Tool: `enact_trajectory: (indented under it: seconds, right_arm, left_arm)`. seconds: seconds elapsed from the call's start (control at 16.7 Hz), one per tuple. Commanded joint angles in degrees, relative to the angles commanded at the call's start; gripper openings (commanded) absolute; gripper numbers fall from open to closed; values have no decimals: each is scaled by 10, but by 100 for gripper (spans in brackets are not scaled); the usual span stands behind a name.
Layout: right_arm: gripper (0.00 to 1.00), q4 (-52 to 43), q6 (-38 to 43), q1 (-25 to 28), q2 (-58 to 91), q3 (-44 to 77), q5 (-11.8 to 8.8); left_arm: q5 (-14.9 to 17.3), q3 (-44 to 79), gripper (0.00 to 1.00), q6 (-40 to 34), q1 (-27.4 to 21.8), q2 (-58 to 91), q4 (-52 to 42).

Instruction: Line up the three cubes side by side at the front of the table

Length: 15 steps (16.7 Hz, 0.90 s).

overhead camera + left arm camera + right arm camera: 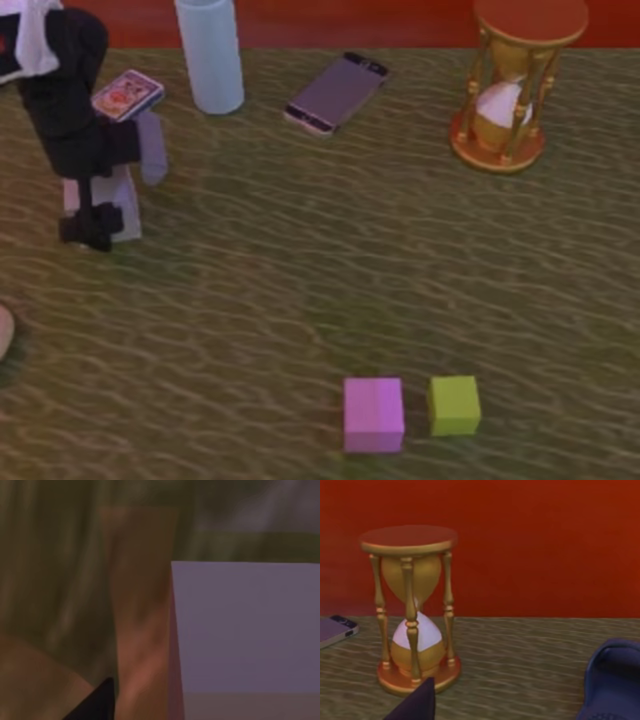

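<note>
While the magenta-pink cube (373, 413) and the yellow-green cube (454, 404) already sit side by side near the front edge of the table (300, 300), close together with a narrow gap between them, the lavender cube (120, 200) is well apart from them, far to the left of and behind the pink one, with my left gripper (92, 226) right over it. From above, the black fingers straddle or cover the cube's near face, and the left wrist view shows its pale top (245, 630) filling much of the picture with one dark fingertip (97, 702) at the edge, but I cannot tell whether the jaws stand apart or have closed on it. Behind the lavender cube lie a patterned card box (128, 95) and, further right, a pale blue cylinder (210, 52), a smartphone (337, 92) and a brass hourglass (510, 90). My right gripper is out of the top view; its wrist camera faces the hourglass (412, 610) with one dark fingertip low in frame, and its finger spacing cannot be judged either. The coming move, as I judge it, turns on this: the open slot beside the pink cube lies to the right and forward of the left gripper, a long diagonal carry, and the left arm is clearly the nearer one to the cube.
</note>
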Motion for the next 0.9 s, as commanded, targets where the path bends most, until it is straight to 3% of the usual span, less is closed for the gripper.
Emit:
enact_trajectory:
  seconds: [0.18,0.9]
  right_arm:
    - [100,0,0,0,0,0,0]
    - [100,0,0,0,0,0,0]
  left_arm:
    - [0,0,100,0,0,0,0]
    - [0,0,10,0,0,0,0]
